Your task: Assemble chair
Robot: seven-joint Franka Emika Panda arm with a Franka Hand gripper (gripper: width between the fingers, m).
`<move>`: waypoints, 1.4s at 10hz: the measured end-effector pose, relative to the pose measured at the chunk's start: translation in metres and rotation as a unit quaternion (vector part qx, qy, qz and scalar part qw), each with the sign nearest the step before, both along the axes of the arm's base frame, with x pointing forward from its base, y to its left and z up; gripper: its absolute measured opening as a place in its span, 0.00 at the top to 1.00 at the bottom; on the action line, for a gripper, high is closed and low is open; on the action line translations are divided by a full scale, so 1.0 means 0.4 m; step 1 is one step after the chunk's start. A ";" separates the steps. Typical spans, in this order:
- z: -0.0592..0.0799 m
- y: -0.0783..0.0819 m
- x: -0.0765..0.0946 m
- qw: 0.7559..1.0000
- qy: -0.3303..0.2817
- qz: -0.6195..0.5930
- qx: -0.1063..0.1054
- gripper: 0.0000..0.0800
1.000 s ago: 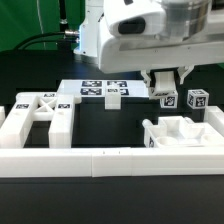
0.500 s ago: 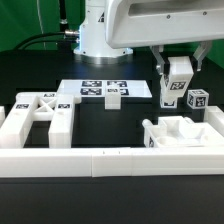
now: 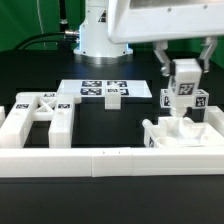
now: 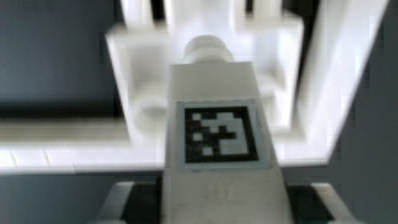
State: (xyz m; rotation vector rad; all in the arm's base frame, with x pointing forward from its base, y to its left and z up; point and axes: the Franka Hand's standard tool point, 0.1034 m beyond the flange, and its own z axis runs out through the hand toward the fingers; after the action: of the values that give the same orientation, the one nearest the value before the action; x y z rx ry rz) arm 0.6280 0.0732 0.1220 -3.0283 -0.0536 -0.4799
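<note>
My gripper (image 3: 184,67) is shut on a white chair leg (image 3: 184,84), a blocky bar with a black-and-white tag, and holds it upright in the air on the exterior view's right. Its lower end hangs just above the white open seat frame (image 3: 160,136) on the table. In the wrist view the leg (image 4: 221,120) fills the middle between my two fingers (image 4: 135,200). The seat frame (image 4: 146,62) lies blurred beyond it. Two more tagged white pieces (image 3: 201,101) stand behind the held leg.
A white ladder-like chair part (image 3: 35,118) lies at the exterior view's left. The marker board (image 3: 92,90) sits at the back centre with a small white block (image 3: 113,98) at its front edge. A long low white border rail (image 3: 100,162) runs along the front.
The gripper has lifted the leg off the table and carried it toward the exterior view's right, over the seat frame. The arm's body has risen.
</note>
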 end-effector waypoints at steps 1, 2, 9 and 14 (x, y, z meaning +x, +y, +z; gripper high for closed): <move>0.002 0.022 0.017 0.999 -0.042 0.008 -0.001 0.64; -0.007 0.024 0.010 0.999 -0.036 0.010 -0.001 0.64; -0.047 0.088 0.032 0.998 -0.038 0.045 -0.006 0.64; -0.059 0.083 0.032 0.998 -0.047 0.046 -0.008 0.64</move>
State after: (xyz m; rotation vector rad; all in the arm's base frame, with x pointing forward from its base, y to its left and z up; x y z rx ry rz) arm 0.6410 0.1062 0.0983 -3.0004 -0.2035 -0.6144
